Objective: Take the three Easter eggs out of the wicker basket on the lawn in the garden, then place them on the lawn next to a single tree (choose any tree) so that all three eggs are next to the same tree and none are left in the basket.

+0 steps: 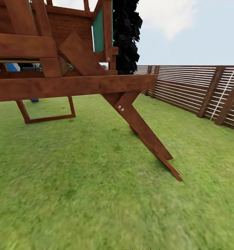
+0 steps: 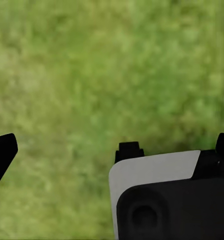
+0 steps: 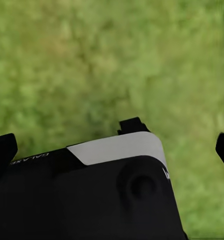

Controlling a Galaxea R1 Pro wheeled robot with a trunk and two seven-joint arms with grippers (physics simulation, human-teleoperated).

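Both sets of jaws are spread wide w/ nothing between: left gripper [image 2: 111, 145] fingertips sit at opposite edges of its wrist view, right gripper [image 3: 112, 145] likewise, each over blurred lawn [image 1: 96, 194]. Head view, left to right: brown wooden playset [image 1: 61, 83] w/ slanted brace dug into the grass, black tree [image 1: 126, 34] behind it, slatted fence [image 1: 193, 90] along the right under blue sky. No eggs, basket or pale-trunked tree to place here.

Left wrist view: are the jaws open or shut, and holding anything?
Open and empty: the left gripper has its black fingertips far apart, with only mottled green lawn between.
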